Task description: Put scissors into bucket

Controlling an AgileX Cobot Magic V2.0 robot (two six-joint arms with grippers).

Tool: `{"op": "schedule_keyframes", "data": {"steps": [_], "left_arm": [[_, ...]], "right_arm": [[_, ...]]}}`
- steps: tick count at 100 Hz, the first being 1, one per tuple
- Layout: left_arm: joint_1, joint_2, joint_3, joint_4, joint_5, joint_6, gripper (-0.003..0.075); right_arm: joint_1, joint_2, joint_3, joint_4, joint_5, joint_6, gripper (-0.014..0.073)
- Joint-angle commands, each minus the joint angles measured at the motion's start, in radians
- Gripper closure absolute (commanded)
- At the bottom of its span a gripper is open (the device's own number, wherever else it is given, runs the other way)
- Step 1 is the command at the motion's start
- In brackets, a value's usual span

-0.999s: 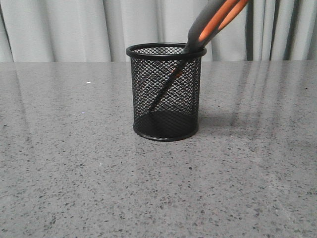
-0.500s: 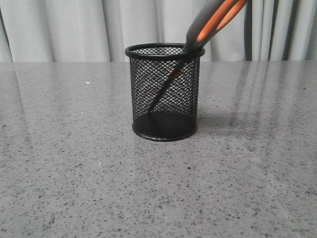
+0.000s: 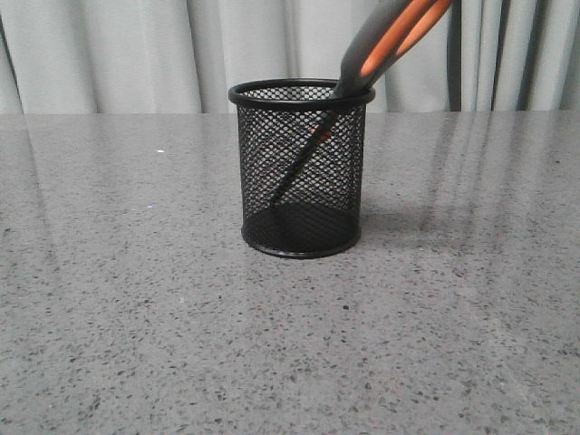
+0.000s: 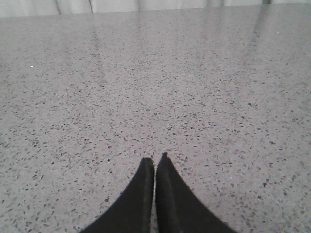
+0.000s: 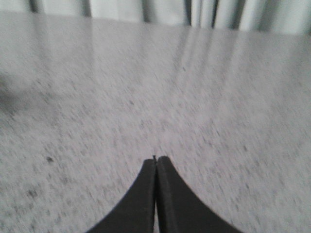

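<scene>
The small black wire-mesh cylindrical bucket (image 3: 302, 168) is standing upright on the speckled grey stone bench (image 3: 136, 317), roughly mid-width and closer to the far edge than the near one. The scissors with dark grey handles lined in orange (image 3: 385, 41) are sitting inside it, blades down, leaning on the rim with the handles tilting toward the far right corner. Left gripper (image 4: 155, 165) is clenched on nothing, and right gripper (image 5: 155, 162) is pinched closed and empty too, both hanging over bare bench.
</scene>
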Motion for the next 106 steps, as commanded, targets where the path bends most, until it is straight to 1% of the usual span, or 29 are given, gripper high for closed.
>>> {"op": "schedule_keyframes", "data": {"steps": [1,106], "left_arm": [[0.002,-0.028,0.047,-0.010,-0.057,-0.003,0.0740],[0.002,-0.028,0.047,-0.010,-0.062,-0.003,0.0740]], "right_arm": [[-0.025,-0.056,0.010,0.014,0.066,-0.008,0.0643],[-0.027,-0.051,0.010,0.023,0.053,-0.008,0.0643]]}}
